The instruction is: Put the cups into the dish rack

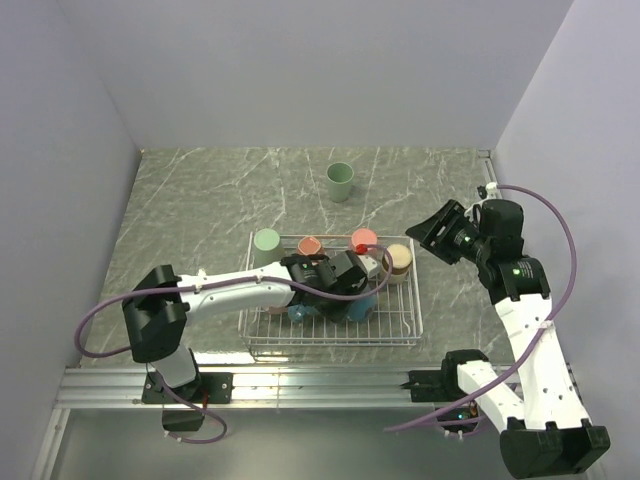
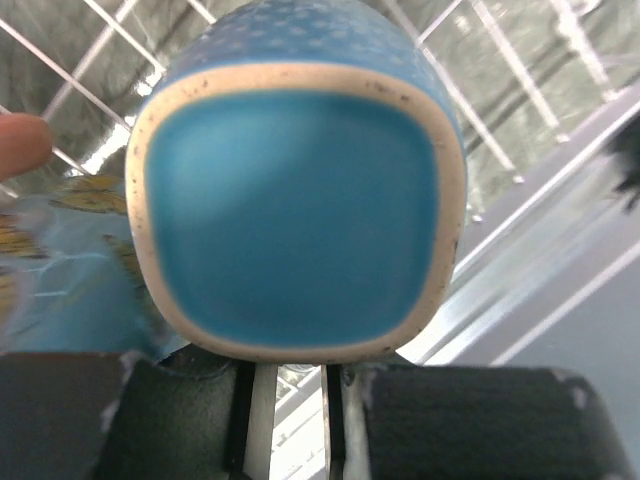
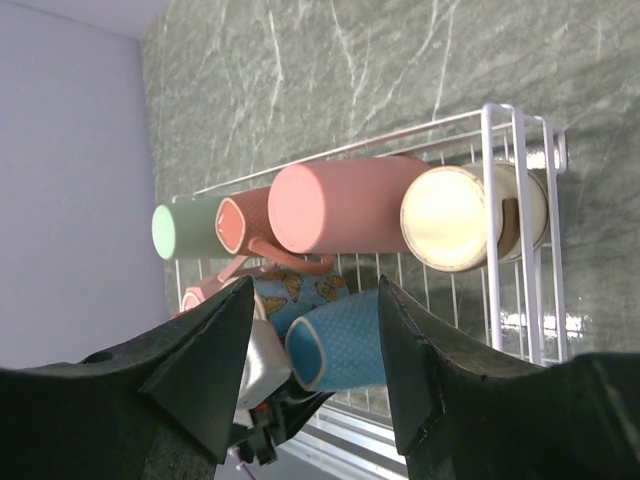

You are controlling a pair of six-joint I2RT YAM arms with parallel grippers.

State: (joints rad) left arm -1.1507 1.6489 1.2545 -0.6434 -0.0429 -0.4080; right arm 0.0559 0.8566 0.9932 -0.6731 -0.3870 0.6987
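The white wire dish rack [image 1: 412,318] holds several cups. Along its far side are a sage green cup [image 1: 266,243], a salmon mug [image 1: 310,245], a pink cup [image 1: 362,240] and a short brown cup [image 1: 399,258]. My left gripper [image 1: 350,288] reaches into the rack and is shut on a blue dotted cup [image 2: 300,200] near its base; the cup is upside down. A blue butterfly mug [image 3: 300,290] lies beside it. Another sage green cup [image 1: 340,181] stands on the table beyond the rack. My right gripper [image 1: 437,232] hovers open and empty to the right of the rack.
The marble table [image 1: 200,200] is walled at the back and on both sides. An aluminium rail [image 1: 300,385] runs along the near edge. In the right wrist view the rack's right wall [image 3: 520,200] stands next to the brown cup [image 3: 455,215].
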